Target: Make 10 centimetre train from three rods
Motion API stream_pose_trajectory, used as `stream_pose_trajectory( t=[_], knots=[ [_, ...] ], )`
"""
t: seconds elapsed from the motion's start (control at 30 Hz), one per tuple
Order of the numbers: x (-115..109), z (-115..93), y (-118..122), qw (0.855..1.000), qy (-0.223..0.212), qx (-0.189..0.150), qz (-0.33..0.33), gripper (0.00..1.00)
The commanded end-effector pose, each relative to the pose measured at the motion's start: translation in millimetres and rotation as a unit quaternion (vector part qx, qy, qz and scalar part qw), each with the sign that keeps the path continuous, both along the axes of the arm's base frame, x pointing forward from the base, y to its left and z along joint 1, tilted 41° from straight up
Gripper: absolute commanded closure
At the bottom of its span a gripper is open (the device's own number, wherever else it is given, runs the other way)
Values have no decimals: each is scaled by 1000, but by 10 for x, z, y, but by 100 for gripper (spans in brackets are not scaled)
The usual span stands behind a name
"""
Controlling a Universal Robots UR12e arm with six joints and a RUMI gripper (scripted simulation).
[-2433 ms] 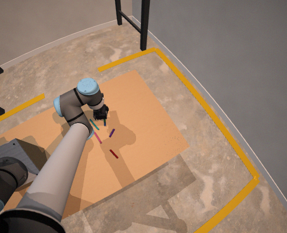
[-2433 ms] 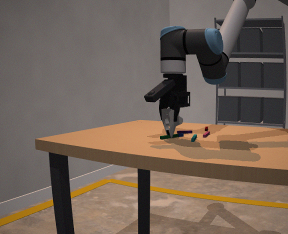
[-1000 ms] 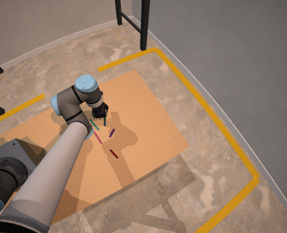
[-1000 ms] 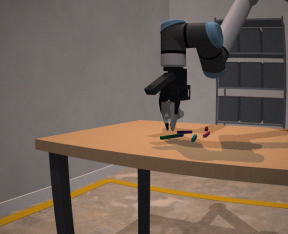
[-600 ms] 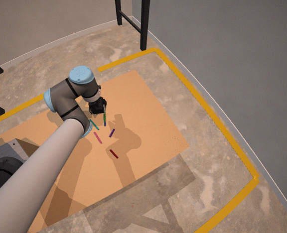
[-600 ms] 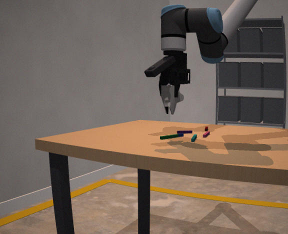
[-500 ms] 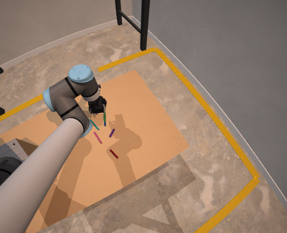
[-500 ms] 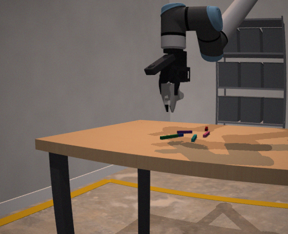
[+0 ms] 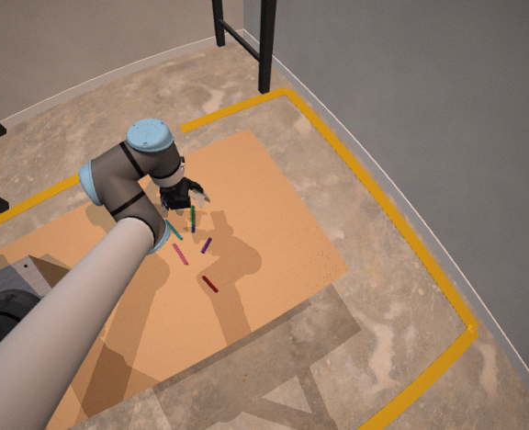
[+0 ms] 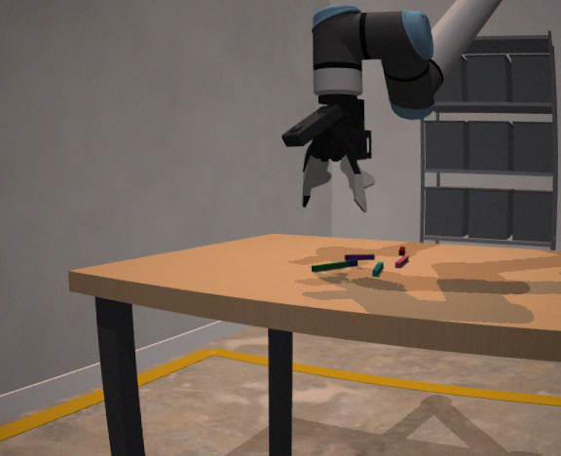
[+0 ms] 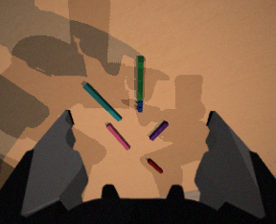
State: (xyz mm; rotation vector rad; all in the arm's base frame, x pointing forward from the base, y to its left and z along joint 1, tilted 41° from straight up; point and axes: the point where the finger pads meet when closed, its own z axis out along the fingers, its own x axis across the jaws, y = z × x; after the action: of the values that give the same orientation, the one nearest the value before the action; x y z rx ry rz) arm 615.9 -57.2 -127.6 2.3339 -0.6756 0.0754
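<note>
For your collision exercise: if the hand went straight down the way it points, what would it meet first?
Probably the table near the pink rod; the open hand holds nothing, and depth is unclear.

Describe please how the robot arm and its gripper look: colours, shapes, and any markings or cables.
The arm is made of pale grey round tubes with dark grey joint housings, light blue end caps and thin black seam rings. A white collar sits above the black gripper. Its two fingers are light grey, tapered wedges with dark tips. No cables or markings are visible.
</note>
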Motion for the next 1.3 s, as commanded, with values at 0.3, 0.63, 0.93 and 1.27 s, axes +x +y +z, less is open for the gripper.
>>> stream_pose_trajectory(
  t=[0.3,0.63,0.93,1.27],
  knots=[
    [35,19,22,1000,-2,1,1,0],
    [76,206,178,1000,-4,1,1,0],
    [137,577,492,1000,-4,1,1,0],
    [161,725,617,1000,-4,1,1,0]
  ],
)
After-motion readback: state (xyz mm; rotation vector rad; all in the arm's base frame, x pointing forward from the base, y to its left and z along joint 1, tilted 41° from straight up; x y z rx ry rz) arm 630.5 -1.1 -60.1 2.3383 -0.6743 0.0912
